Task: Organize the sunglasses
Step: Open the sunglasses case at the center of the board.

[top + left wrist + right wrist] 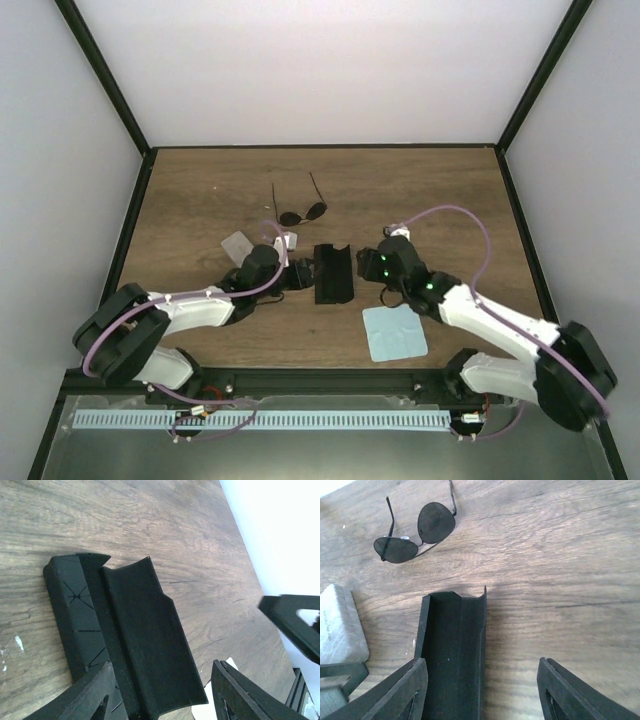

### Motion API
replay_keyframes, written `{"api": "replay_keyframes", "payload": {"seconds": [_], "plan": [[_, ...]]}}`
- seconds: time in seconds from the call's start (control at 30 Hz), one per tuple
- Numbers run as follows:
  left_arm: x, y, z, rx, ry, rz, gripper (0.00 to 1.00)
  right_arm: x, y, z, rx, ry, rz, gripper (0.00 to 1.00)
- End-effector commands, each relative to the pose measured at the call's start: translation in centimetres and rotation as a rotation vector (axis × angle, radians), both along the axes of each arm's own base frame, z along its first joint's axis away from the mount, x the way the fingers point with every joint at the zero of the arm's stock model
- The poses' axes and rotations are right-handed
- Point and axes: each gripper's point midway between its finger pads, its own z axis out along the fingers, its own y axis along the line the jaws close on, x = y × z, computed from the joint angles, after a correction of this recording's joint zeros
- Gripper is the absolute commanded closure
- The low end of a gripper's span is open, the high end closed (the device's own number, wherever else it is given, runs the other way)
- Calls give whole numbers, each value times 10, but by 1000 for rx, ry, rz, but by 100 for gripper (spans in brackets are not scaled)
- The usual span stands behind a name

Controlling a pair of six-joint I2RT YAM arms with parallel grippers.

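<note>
Oblong black open case between left hand and right hand, both spread apart.
Dark wire-framed sunglasses lie unfolded on wooden tabletop.

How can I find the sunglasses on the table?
Look at the brown wooden table, then at the open black case in its middle. Just beyond it, toward the far wall, lie the sunglasses: the only thing with two dark lenses and thin wire arms.

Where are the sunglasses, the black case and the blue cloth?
sunglasses (436,522): right wrist view, on one dark lens
black case (333,272): top view, its open middle
blue cloth (394,332): top view, its centre
</note>
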Motion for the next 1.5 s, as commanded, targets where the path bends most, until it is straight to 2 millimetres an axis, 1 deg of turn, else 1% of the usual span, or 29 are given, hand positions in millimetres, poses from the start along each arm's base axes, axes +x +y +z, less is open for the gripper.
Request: {"api": "replay_keyframes", "payload": {"seconds": [0.0, 0.07, 0.13, 0.17, 0.27, 0.3, 0.33, 0.4, 0.5, 0.6, 0.7, 0.8, 0.87, 0.93, 1.1, 1.17, 1.27, 1.37, 1.47], "plan": [[-2, 2, 0, 14, -39, 14, 47, -33, -34, -16, -45, 75, -39, 39], [-3, -1, 0, 10, -50, 12, 52, -53, -44, -26, -46, 140, -40, 39], [-4, -5, 2, 0, -60, 0, 52, -73, -60, -38, -96, 228, -60, 39], [-4, -8, 3, -6, -66, -5, 52, -81, -66, -40, -115, 267, -69, 39], [-5, -17, 7, -15, -78, -31, 52, -92, -54, -42, -76, 337, -14, 42], [-5, -19, 8, -13, -80, -42, 52, -93, -55, -41, -84, 358, -28, 45], [-5, -21, 10, -11, -82, -50, 52, -94, -62, -42, -116, 368, -62, 46], [-5, -20, 9, 2, -84, -54, 52, -96, -66, -41, -146, 385, -94, 46], [-6, -16, 10, 18, -94, -48, 52, -102, -65, -47, -197, 430, -96, 45], [-6, -13, 12, 23, -106, -41, 52, -109, -62, -56, -303, 484, -91, 47], [-5, -13, 13, 25, -112, -38, 51, -113, -56, -60, -385, 513, -104, 48], [-5, -13, 12, 29, -107, -41, 51, -113, -52, -60, -370, 500, -104, 49], [-6, -13, 10, 30, -104, -43, 51, -117, -55, -59, -366, 503, -110, 50], [-6, -13, 9, 33, -101, -44, 51, -120, -60, -60, -368, 509, -119, 56], [-7, -19, 6, 25, -93, -69, 51, -127, -55, -72, -339, 529, -73, 58], [-7, -20, 5, 24, -89, -75, 51, -131, -59, -78, -355, 548, -75, 57], [-8, -21, 3, 25, -83, -79, 51, -135, -62, -84, -370, 569, -78, 50], [-8, -22, 5, 20, -84, -82, 51, -135, -60, -84, -361, 564, -67, 50], [-8, -21, 5, 22, -84, -81, 51, -136, -58, -89, -352, 568, -50, 51]]}}
